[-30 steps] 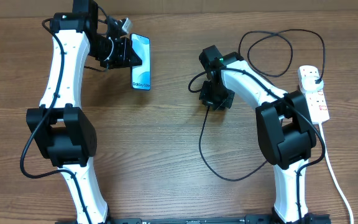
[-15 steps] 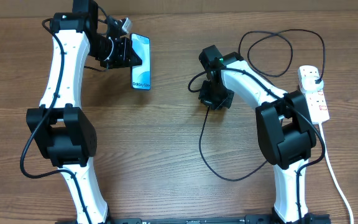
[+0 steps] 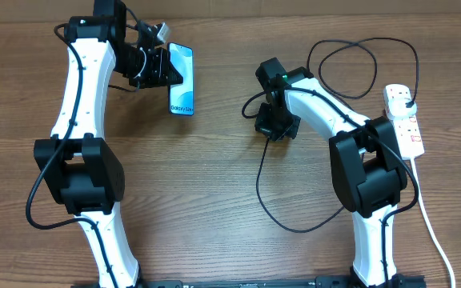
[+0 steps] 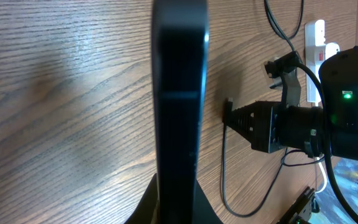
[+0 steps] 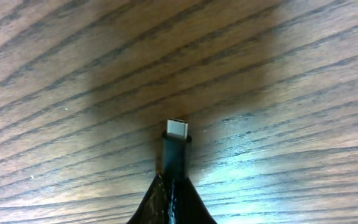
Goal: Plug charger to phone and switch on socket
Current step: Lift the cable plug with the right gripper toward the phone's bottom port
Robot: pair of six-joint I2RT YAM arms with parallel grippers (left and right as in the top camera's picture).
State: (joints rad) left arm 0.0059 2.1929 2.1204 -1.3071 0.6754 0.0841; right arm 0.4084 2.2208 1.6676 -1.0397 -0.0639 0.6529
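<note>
My left gripper point(image 3: 165, 70) is shut on the phone point(image 3: 182, 78), holding it by its left edge above the table at the back left; its blue-white screen faces up. In the left wrist view the phone point(image 4: 179, 93) shows edge-on as a dark bar between the fingers point(image 4: 178, 208). My right gripper point(image 3: 269, 128) is shut on the charger's connector end; the metal tip point(image 5: 177, 129) sticks out past the fingers point(image 5: 174, 196), just above the wood. The black cable point(image 3: 262, 192) loops to its plug point(image 3: 404, 99) in the socket point(image 3: 402, 118), a white strip at the right edge.
The socket's white cord point(image 3: 430, 228) runs down the right side toward the front. The black cable also loops at the back right point(image 3: 350, 48). The right arm shows in the left wrist view point(image 4: 278, 124).
</note>
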